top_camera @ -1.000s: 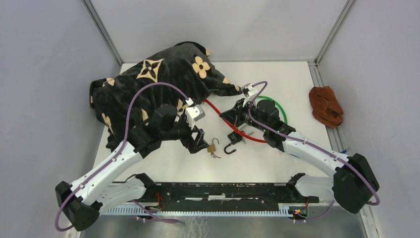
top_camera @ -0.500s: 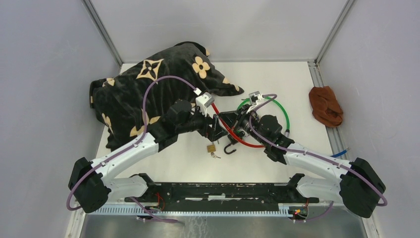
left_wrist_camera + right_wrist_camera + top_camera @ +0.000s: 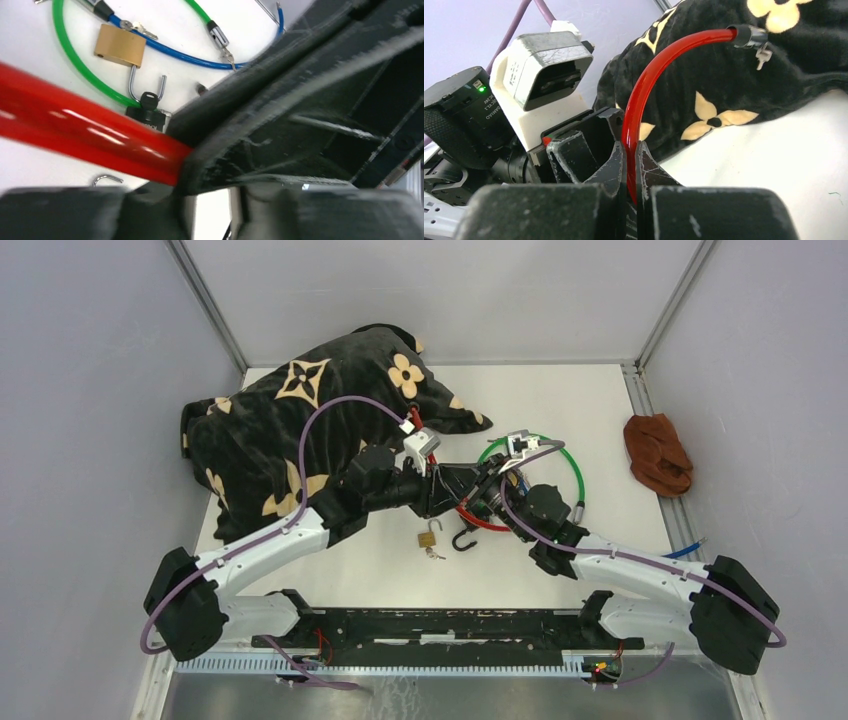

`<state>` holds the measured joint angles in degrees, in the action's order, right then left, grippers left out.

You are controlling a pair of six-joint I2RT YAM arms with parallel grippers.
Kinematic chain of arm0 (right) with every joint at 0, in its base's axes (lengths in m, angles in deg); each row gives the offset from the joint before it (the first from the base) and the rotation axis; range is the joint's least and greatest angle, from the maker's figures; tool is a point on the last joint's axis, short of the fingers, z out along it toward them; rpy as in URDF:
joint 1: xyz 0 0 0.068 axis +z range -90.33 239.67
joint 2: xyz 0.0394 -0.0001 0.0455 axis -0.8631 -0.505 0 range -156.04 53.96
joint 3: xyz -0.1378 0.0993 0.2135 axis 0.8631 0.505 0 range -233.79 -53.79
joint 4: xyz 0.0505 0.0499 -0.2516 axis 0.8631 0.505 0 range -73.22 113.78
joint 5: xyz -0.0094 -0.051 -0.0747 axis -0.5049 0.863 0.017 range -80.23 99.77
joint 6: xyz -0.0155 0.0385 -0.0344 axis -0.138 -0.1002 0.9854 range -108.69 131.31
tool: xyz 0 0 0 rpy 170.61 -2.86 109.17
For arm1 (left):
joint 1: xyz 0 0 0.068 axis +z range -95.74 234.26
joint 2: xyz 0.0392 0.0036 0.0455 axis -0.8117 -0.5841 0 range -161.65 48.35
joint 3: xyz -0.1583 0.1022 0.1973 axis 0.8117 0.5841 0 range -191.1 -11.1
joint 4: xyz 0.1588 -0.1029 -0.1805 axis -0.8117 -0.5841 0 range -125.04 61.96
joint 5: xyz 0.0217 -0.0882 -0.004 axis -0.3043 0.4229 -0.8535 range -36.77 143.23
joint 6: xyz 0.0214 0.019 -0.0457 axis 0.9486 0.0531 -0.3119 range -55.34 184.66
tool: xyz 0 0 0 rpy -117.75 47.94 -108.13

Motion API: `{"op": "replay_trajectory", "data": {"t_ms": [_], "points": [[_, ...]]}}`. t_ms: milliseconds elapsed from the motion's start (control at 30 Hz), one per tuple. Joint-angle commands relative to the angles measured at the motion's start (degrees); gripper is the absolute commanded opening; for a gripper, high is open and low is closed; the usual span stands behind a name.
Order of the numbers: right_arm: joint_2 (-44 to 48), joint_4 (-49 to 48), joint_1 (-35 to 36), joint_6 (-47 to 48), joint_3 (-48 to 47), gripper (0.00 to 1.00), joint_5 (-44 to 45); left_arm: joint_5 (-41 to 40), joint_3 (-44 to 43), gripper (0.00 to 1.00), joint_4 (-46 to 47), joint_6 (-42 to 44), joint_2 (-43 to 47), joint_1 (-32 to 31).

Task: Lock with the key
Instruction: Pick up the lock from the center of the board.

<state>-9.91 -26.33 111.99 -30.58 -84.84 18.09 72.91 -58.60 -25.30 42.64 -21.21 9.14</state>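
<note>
Between the two arms at mid-table, the red cable lock (image 3: 642, 85) is held up off the surface, pinched tight in the right gripper (image 3: 630, 162). Its lock head (image 3: 748, 34) and small dangling key (image 3: 763, 54) hang over the black flowered blanket (image 3: 724, 90). Close against the same cable sits the left gripper (image 3: 447, 492), though whether it grips I cannot tell. Locking looks hardly begun: no key is held or turned, and a brass padlock (image 3: 428, 537) lies open nearby, untouched.

Glossy red plastic-coated cable (image 3: 75, 125), smooth brass padlock (image 3: 120, 46), plush black cloth (image 3: 744, 85), scuffed matt fingers (image 3: 651, 172).
</note>
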Motion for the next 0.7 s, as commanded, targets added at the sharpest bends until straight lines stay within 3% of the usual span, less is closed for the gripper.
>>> {"op": "replay_trajectory", "data": {"t_ms": [0, 67, 200, 300, 400, 533, 667], "points": [[0.2, -6.6, 1.3, -2.3, -1.1, 0.0, -1.9, -4.3, -0.4, 0.19, 4.6, 0.3, 3.0, 0.4], [0.9, -5.6, 1.4, -1.5, -0.5, 0.0, -1.5, -4.6, -0.1, 0.05, 3.8, 1.2, 4.7, 0.5], [2.8, -1.8, 1.2, 4.8, -0.4, 0.02, -3.0, -3.7, 1.6, 0.02, 0.2, 7.3, 8.9, 0.6], [6.4, 5.2, -0.4, 11.8, -0.3, 0.36, -4.1, -2.2, 1.7, 0.02, -6.1, 14.8, 12.4, 0.7], [12.6, 11.7, -4.4, 25.1, 0.6, 0.59, -3.7, 3.6, 0.2, 0.02, -15.3, 25.2, 16.1, 0.7], [18.7, 21.1, -9.7, 46.2, -0.1, 0.7, -3.9, 14.6, -5.8, 0.02, -31.2, 36.9, 18.8, 0.7], [19.8, 25.5, -10.1, 64.3, -0.9, 0.9, -15.9, 20.2, -13.5, 0.02, -46.4, 45.6, 17.3, 0.7]]}}
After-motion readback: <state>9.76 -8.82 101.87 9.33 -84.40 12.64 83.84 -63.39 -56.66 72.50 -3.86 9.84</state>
